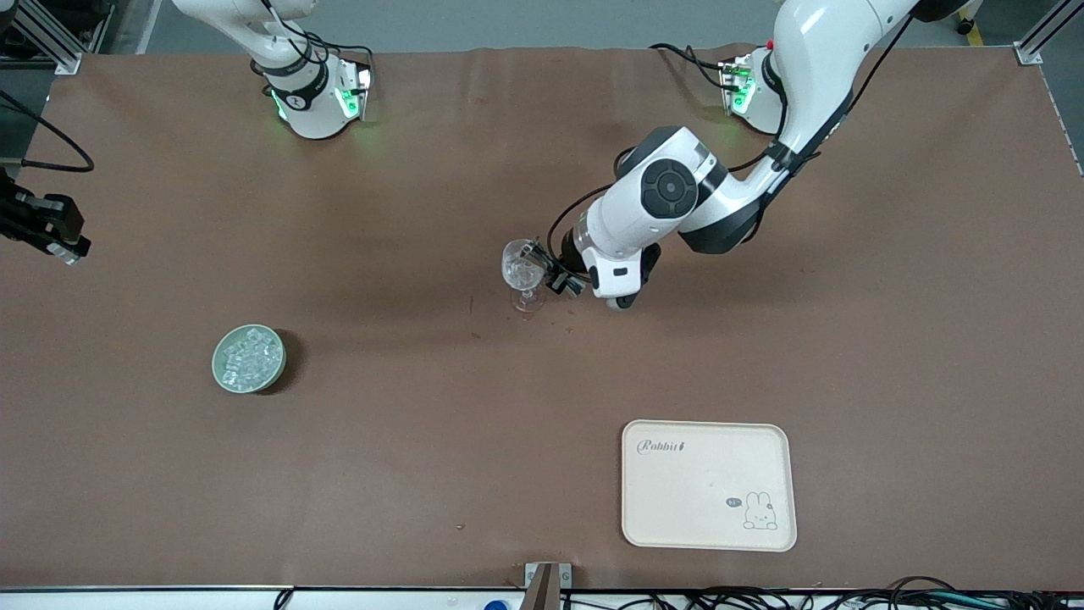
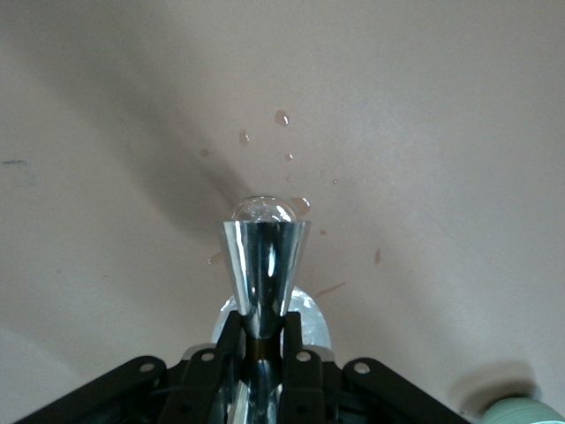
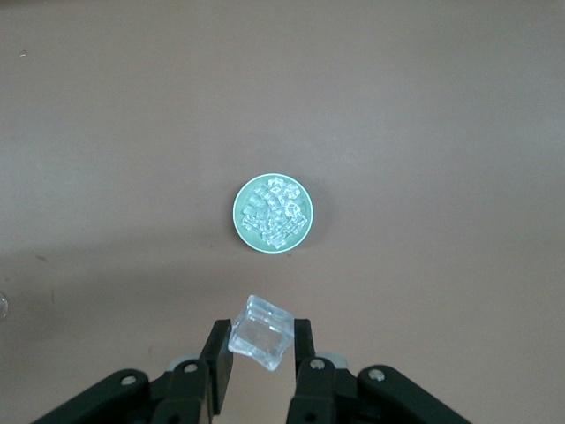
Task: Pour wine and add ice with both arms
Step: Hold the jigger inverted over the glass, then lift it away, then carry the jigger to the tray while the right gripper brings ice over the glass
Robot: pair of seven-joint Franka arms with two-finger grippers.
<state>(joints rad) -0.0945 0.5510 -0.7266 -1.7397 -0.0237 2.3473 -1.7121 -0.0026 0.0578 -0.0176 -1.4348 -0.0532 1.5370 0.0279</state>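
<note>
A clear wine glass (image 1: 523, 269) stands mid-table. My left gripper (image 1: 543, 273) is shut on the narrow waist of a shiny metal jigger. No wine shows in any view. My right gripper (image 3: 260, 352) hangs high above the table toward the right arm's end and appears at the edge of the front view (image 1: 69, 251). It is shut on one clear ice cube (image 3: 262, 341), held tilted between the fingertips. More ice (image 1: 249, 357) fills a small green bowl (image 1: 222, 375), which the right wrist view shows below and ahead of the fingers (image 3: 240, 212).
A beige tray (image 1: 708, 440) with a rabbit drawing lies near the front edge toward the left arm's end. Small drops (image 2: 282, 117) dot the brown table by the glass. The green bowl's rim (image 2: 516, 412) also shows in the left wrist view.
</note>
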